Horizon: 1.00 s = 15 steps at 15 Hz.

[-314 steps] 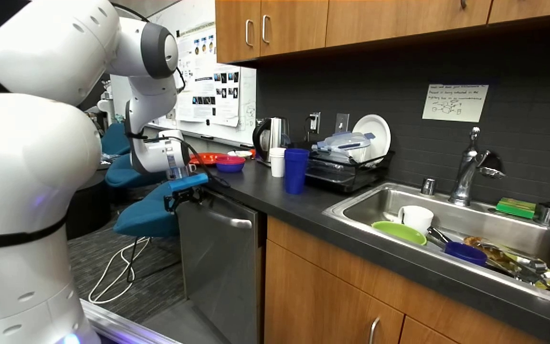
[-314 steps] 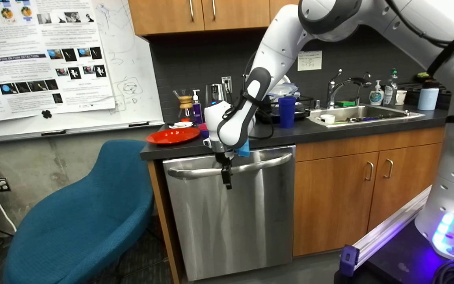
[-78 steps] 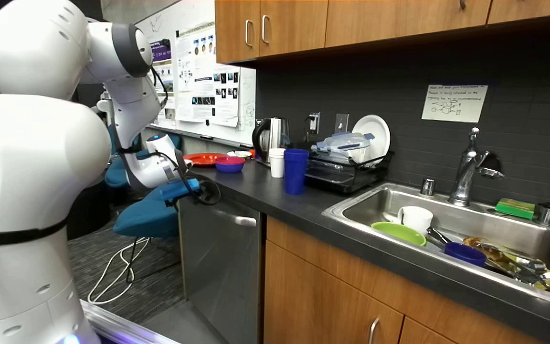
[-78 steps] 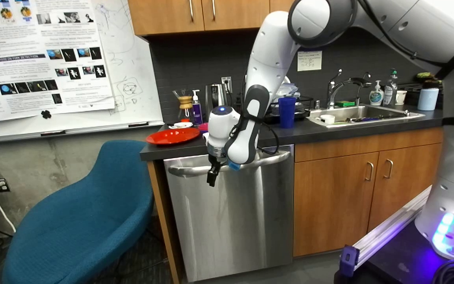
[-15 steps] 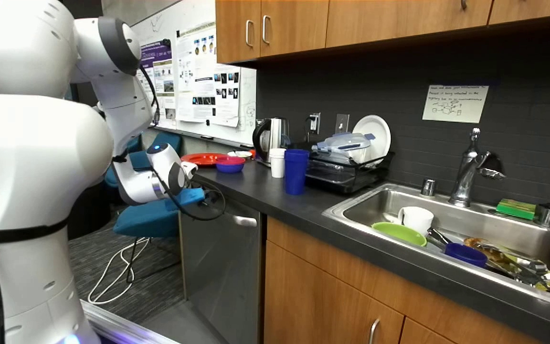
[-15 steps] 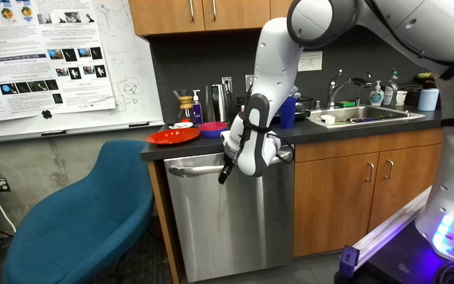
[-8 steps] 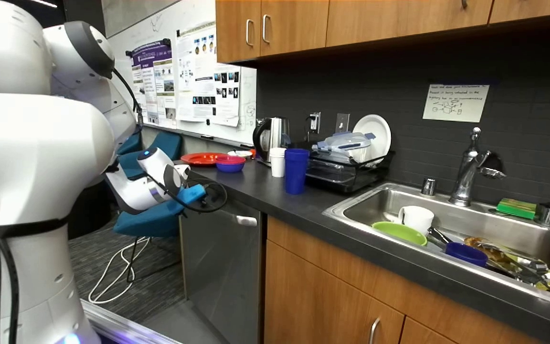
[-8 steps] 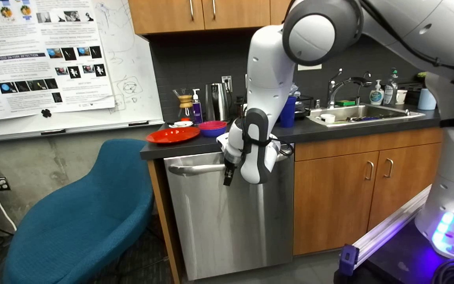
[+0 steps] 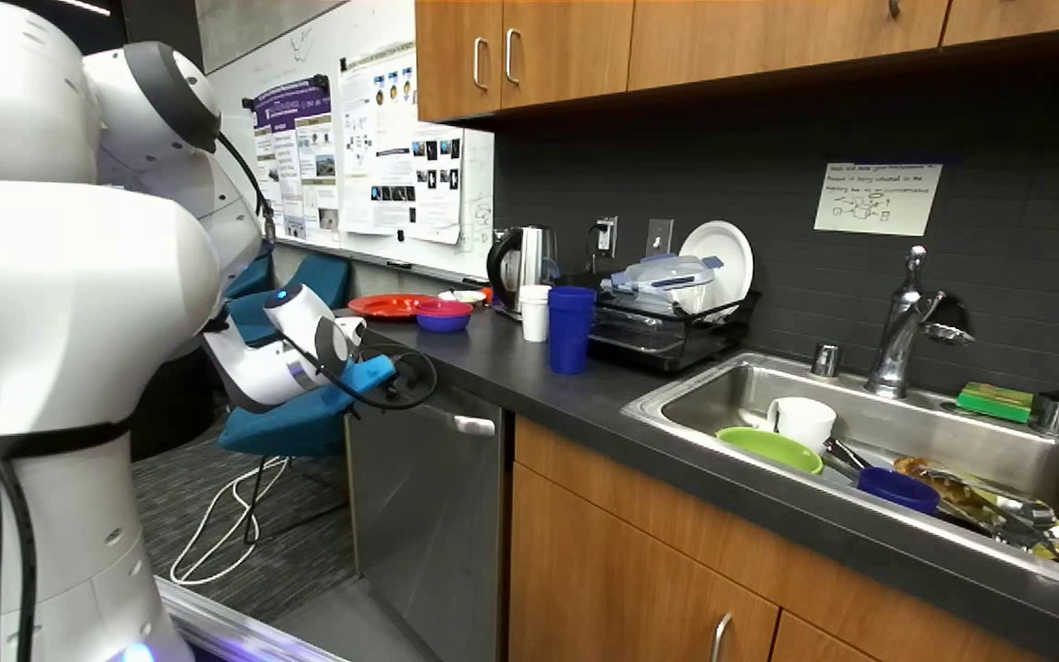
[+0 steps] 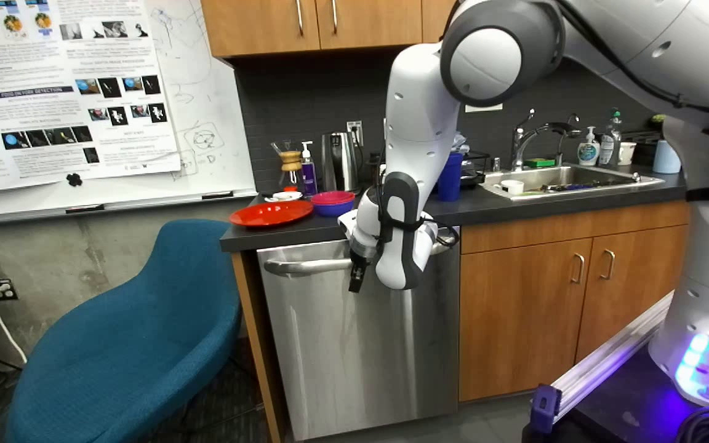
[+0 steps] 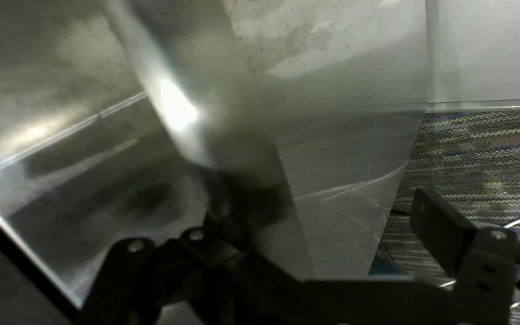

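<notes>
- Across the wrist view, a shiny bar handle (image 11: 176,108) is slanting down toward one side of the gripper (image 11: 325,214). Its dark fingers (image 11: 443,230) are standing wide apart, grasping nothing; whether the bar is touching the nearer one cannot be told. As a judgement, centring the bar between both fingertips and squaring the wrist to it would be giving a steadier hold than pressing with one finger.
- In an exterior view, the handle is running across the steel dishwasher door (image 10: 391,344), passing behind the gripper. The white arm (image 10: 419,126) is arching overhead and folding at the wrist, fingertips pointing down at a slight tilt.
- In an exterior view, a blue wrist piece (image 9: 369,372) is sitting near the handle, mostly hiding the fingers. A black cable (image 9: 390,406) is looping close by, probably needing to be kept clear of the bar.
</notes>
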Motion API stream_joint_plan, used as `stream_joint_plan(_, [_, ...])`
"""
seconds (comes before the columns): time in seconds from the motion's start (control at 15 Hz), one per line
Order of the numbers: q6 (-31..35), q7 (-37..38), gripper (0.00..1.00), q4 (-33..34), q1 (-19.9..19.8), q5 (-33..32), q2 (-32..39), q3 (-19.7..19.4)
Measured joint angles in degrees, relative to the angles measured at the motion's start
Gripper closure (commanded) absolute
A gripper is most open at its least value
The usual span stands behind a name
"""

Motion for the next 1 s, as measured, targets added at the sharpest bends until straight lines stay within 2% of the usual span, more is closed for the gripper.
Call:
stream_joint_plan(0.4, [0.03,-0.01,0.0,0.11,-0.24,-0.33,0.04,0.2])
stream_joint_plan(1.0, [2.48,-1.72,0.0,0.31,-2.73,-1.63,0.05,2.35])
